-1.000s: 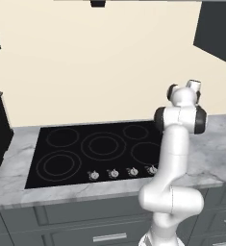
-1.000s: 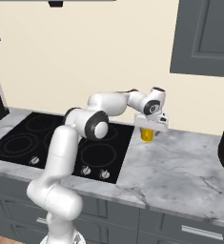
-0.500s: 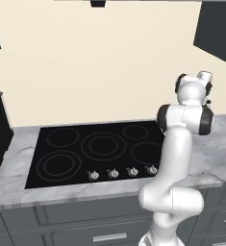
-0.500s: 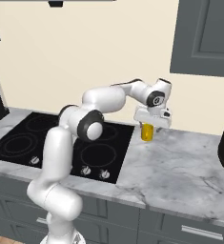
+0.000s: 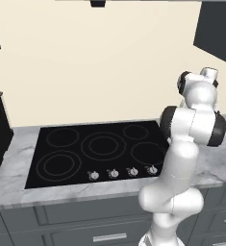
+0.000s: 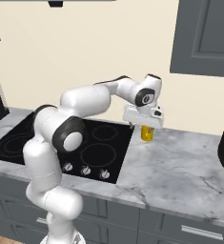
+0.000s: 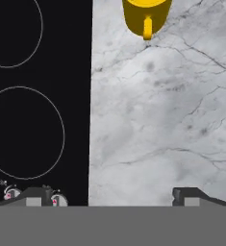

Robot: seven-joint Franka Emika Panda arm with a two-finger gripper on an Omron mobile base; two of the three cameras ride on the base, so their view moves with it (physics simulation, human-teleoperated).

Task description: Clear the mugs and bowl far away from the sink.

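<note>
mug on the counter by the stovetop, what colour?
Plain yellow mug, handle included; clearest in the hand view.

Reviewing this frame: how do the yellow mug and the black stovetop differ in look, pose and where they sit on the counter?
The yellow mug is a small upright cylinder with a handle; the black stovetop is a wide flat panel set into the counter. The mug is plain bright yellow; the stovetop is black with thin ring marks and front knobs. The mug stands on marbled counter just right of the stovetop's edge, below the open end effector. Both rest on the same counter.

Cream wall (image 5: 109,62), dark upper cabinets (image 6: 206,38), marble counter (image 6: 180,167), grey drawers (image 5: 61,226)
</note>
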